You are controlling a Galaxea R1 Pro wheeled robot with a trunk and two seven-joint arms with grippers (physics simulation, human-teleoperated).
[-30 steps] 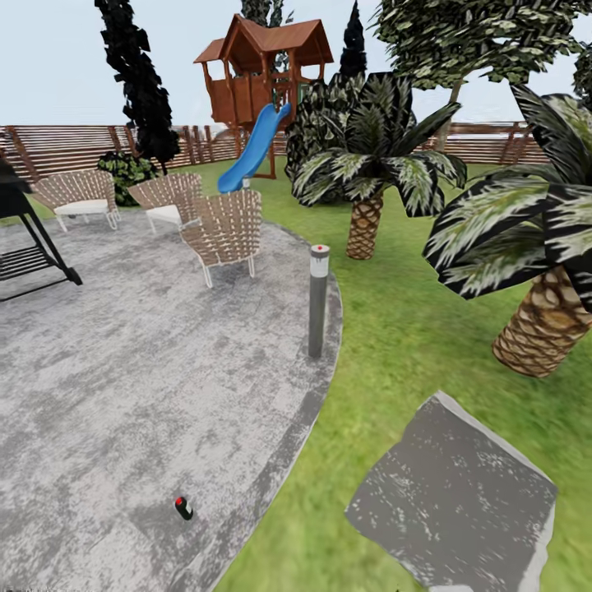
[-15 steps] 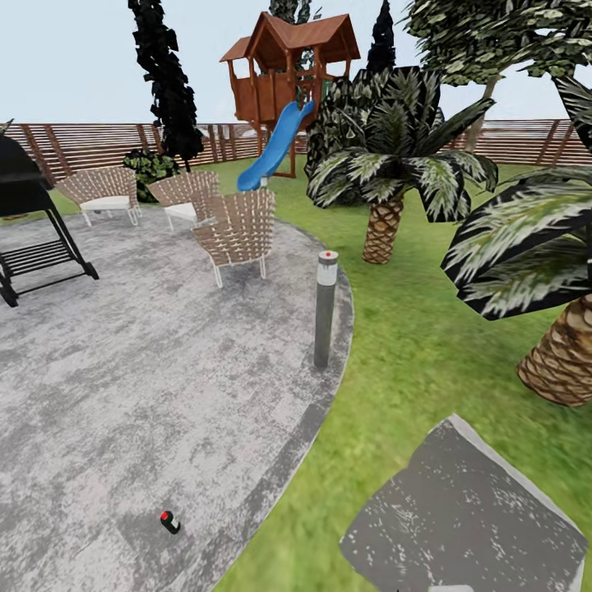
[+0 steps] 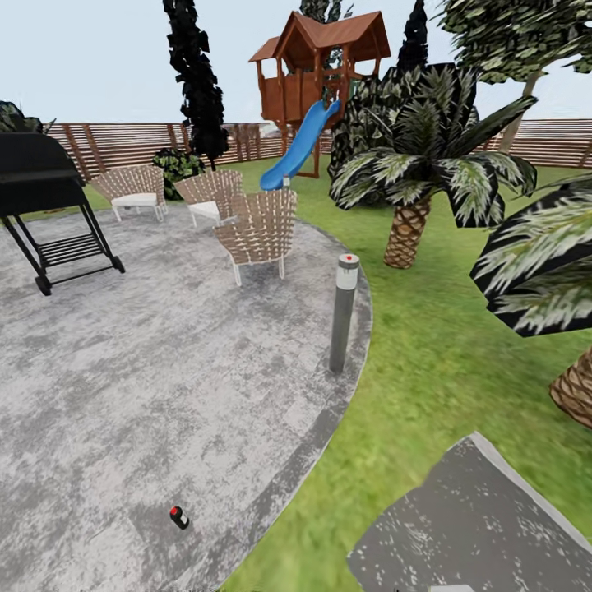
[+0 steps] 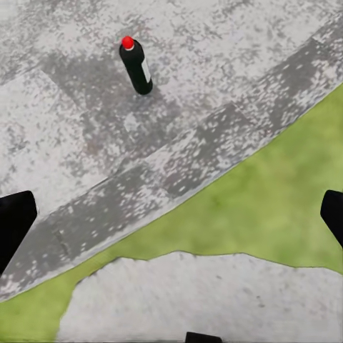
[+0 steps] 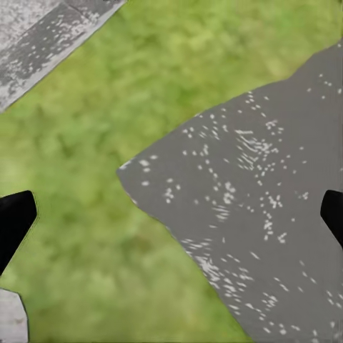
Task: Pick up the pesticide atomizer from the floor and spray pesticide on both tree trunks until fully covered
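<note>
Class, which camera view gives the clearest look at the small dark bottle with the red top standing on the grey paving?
The left wrist view: the small dark bottle with the red top stands large and sharp there on the mottled grey paving. The head view shows it as a tiny speck. The right wrist view looks at grass and a stepping stone.

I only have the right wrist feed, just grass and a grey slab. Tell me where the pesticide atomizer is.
Observer: In the head view, the pesticide atomizer sits on the concrete floor, near its curved edge by the grass.
Operator: Check the left wrist camera too.
Observer: There the atomizer lies ahead of the left claw, whose fingers are spread wide with nothing between them.
Operator: Report any tree to spray.
Observer: The head view shows a pale-trunked tree at the far right, behind a palm.
</note>
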